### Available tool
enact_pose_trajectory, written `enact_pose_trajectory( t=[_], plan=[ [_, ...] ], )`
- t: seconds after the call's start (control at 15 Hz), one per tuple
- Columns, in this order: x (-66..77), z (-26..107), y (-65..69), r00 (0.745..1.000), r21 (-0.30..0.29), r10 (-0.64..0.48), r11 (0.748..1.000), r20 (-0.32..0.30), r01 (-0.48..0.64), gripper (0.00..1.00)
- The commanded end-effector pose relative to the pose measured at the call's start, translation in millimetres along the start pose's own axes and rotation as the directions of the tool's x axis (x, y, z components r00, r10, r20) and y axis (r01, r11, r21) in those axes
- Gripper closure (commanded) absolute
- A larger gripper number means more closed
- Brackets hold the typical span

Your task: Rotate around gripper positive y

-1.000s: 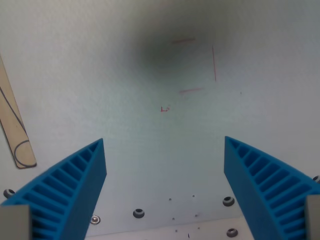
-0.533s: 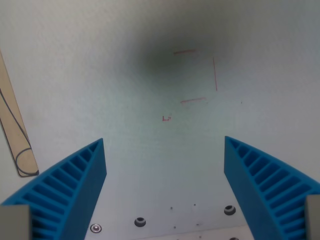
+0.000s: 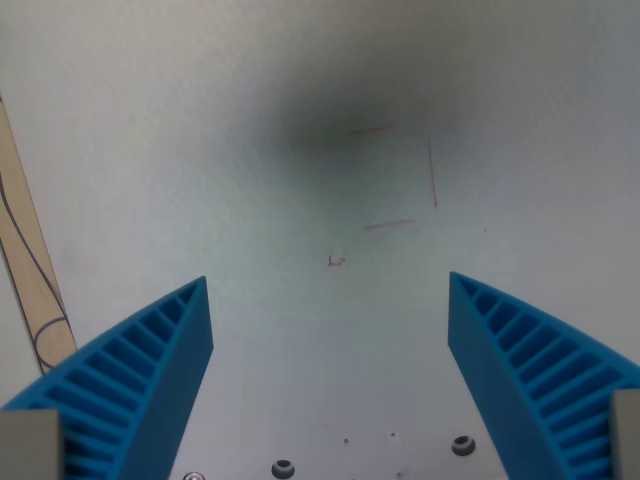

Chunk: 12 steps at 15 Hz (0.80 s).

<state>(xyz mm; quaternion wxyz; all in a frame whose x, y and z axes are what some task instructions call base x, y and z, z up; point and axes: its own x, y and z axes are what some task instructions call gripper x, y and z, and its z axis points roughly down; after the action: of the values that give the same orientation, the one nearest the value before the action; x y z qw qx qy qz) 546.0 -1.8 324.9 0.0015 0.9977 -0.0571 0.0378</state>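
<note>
Pale grey table [image 3: 200, 150] bears faint red pen marks [image 3: 400, 185]; wooden strip [image 3: 30, 270] at the wrist view's left. Gripper [image 3: 330, 300] spread wide, holding nothing.

The gripper [image 3: 328, 300] had bright blue fingers [image 3: 150, 370] with a ribbed, slatted pattern and grey mounts at the corners. The table surface [image 3: 200, 150] was pale grey-white, with a dark soft shadow patch [image 3: 330, 120]. Faint red line marks [image 3: 432, 172] were drawn on it. The wooden strip [image 3: 25, 260] was light tan, bearing a thin dark curved line. The screws [image 3: 462, 444] were dark metallic.
</note>
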Motion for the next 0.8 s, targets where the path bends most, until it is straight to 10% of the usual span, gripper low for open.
enact_pose_trajectory(
  t=[0.07, 0.8],
  plan=[
    [-14.6, -0.5, 1.8, 0.971, -0.008, -0.001, 1.0, -0.237, -0.001, 0.0],
    [-14.6, -0.5, 1.8, 0.933, -0.008, -0.002, 1.0, -0.36, -0.001, 0.0]
  ],
)
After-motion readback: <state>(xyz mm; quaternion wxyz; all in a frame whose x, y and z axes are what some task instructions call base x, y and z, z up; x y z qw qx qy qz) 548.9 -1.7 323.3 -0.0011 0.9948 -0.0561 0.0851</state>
